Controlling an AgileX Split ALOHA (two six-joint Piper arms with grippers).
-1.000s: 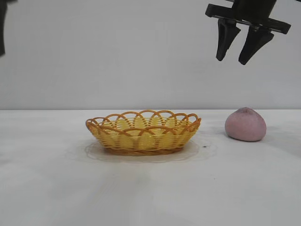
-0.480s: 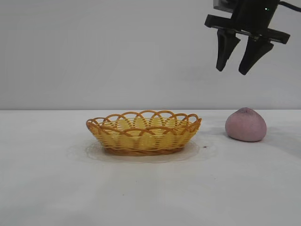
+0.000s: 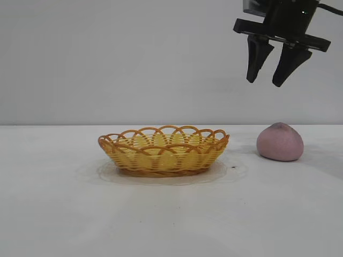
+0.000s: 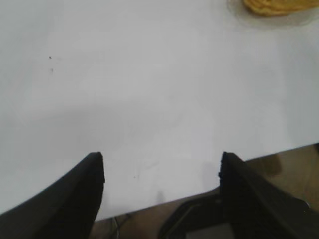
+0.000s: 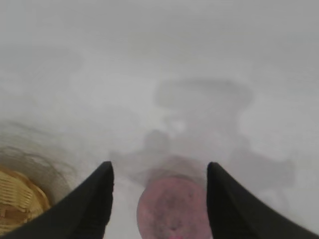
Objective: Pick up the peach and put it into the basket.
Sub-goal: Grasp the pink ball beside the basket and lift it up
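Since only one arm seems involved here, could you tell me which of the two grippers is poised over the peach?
The right gripper: it hangs open high above the peach, slightly towards the basket. The left gripper, also open, is over bare table.

The left gripper (image 4: 160, 172) hangs over the white table (image 4: 149, 89) with its two dark fingers (image 4: 75, 194) spread wide apart and nothing between them. Under the fingers runs the table edge, with brown floor (image 4: 279, 159) beyond it. A piece of the basket (image 4: 276, 6) shows far off, at the frame's border.
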